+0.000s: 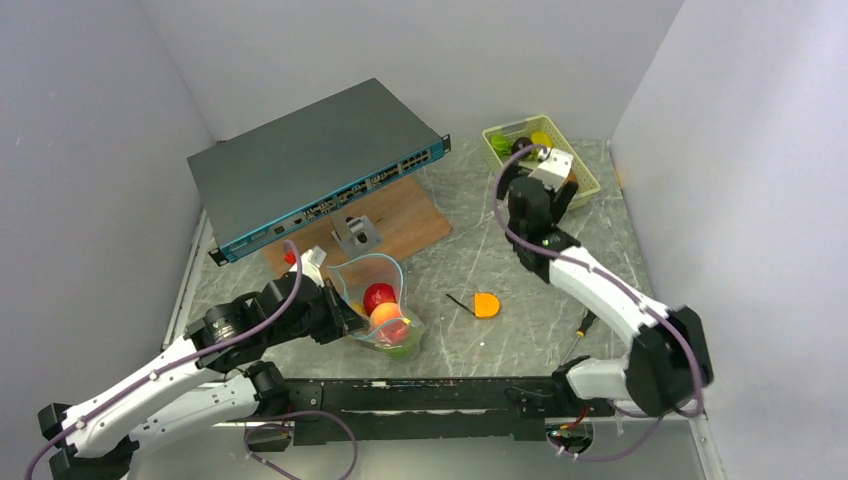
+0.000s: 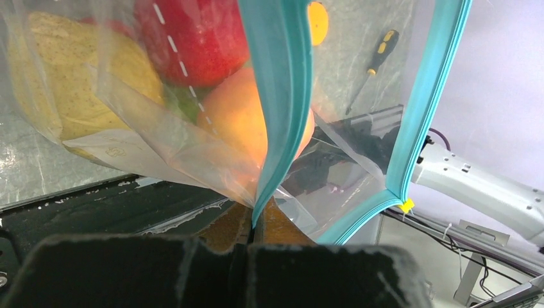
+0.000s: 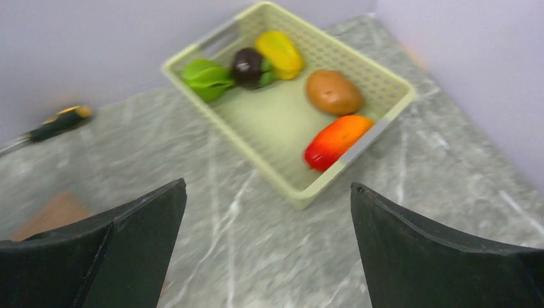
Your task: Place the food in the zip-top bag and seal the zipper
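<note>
Bottom centre, left wrist view: L hand, dark fingers clenched on one lip of the zipper. The teal strip rises from betw. them to the top edge. The other lip curves up the right of the frame, so the mouth is open.

Zip-top bag: centre-left in top view, on the table, mouth held up by L hand.

Inside, seen thru the clear film:
- red apple, top centre
- peach, below it, against the gripped strip
- yellow lemon, at left
- a sliver of green betw. them

Orange half-round piece: on the table just right of the bag, outside it. Screwdriver: farther right, black-and-yellow handle.

Upper left, top view: grey network switch. A wooden board lies in front of it w/ a small metal bracket on it.

R hand: released, fingers wide apart, above the table nr. the pale green basket, upper right in top view. Basket holds a green piece, a dark piece, a yellow piece, a brown potato and a red-orange piece.
</note>
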You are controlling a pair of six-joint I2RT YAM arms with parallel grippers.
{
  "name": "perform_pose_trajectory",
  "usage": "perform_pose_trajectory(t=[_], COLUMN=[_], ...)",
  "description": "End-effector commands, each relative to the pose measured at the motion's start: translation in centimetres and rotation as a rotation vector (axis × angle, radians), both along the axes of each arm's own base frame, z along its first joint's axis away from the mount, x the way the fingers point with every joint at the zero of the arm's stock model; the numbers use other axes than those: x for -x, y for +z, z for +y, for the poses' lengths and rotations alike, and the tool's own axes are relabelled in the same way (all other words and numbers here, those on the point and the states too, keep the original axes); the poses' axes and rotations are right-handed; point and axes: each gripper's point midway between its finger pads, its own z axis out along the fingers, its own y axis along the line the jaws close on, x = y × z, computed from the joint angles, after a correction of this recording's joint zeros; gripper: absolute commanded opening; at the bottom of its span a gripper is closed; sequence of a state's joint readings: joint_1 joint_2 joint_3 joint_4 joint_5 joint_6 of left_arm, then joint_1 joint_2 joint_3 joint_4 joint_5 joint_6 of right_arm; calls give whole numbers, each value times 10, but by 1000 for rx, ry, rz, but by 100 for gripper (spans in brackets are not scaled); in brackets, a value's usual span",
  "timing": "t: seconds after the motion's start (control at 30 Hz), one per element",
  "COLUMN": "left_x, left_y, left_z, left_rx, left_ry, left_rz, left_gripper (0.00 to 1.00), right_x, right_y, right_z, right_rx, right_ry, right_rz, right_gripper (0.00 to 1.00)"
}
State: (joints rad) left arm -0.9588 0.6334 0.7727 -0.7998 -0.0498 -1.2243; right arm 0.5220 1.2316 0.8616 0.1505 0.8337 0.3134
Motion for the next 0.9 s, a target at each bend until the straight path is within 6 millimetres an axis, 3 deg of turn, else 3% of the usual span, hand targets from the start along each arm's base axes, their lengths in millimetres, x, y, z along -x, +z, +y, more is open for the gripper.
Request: perform_pose_trajectory(t=[0.0,0.13,0.37,0.6,0.87], left_x=[1,2,3,5,4], left_y=[8,5,1,-5,-6], left_z=[0,-2,-3,-3,-2], left_rx=[6,5,-21,-17,-30], left_ry=[-1,-15,-29,-33,-30], left_rz=[2,1,17,27,24], left_gripper=[0,0,0,0,0], right_x=[-49,-93,-159,-192,-228], right_y=[0,-22,-71,-105,-138], right_z=[-43,-84,-132,-157,-163], right_rx=[38,98,212,310,334], right_ry=[-101,-163,-163,-144,-106], right_rz=[38,150,420,571,631], right_gripper=[99,99,99,99,99])
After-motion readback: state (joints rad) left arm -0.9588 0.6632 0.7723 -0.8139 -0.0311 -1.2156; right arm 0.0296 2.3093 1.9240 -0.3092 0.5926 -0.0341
